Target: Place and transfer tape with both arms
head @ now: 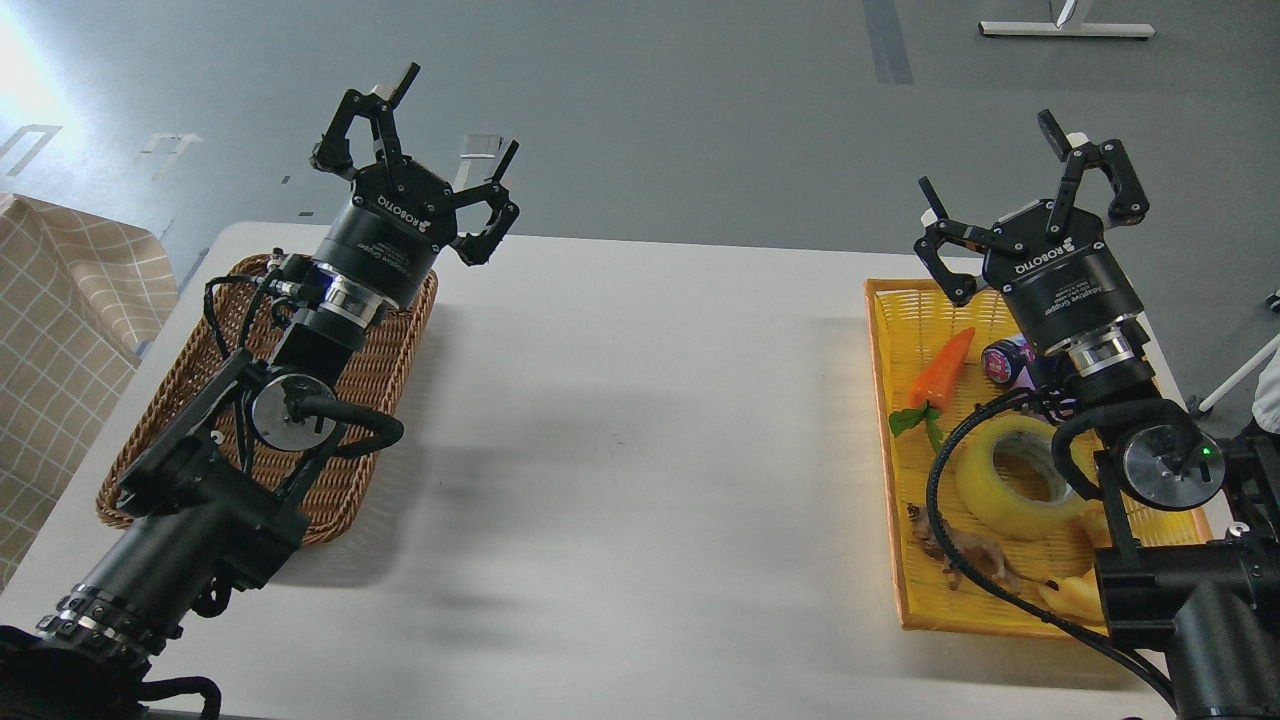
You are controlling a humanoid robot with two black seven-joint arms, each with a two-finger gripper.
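The tape (1015, 480), a wide translucent yellow roll with a pale core, lies flat in the yellow basket (895, 330) on the table's right side, partly behind my right arm's cable and wrist. My right gripper (990, 165) is raised above the far end of that basket, fingers spread wide and empty. My left gripper (455, 115) hovers past the far end of the brown wicker basket (385, 370) on the left, also open and holding nothing.
In the yellow basket lie an orange carrot toy (940, 372), a small dark purple item (1003, 358), a brownish item (965, 550) and a pale yellow toy (1070, 595). The white table (640, 430) spans between baskets. A checked cloth (60, 320) is at far left.
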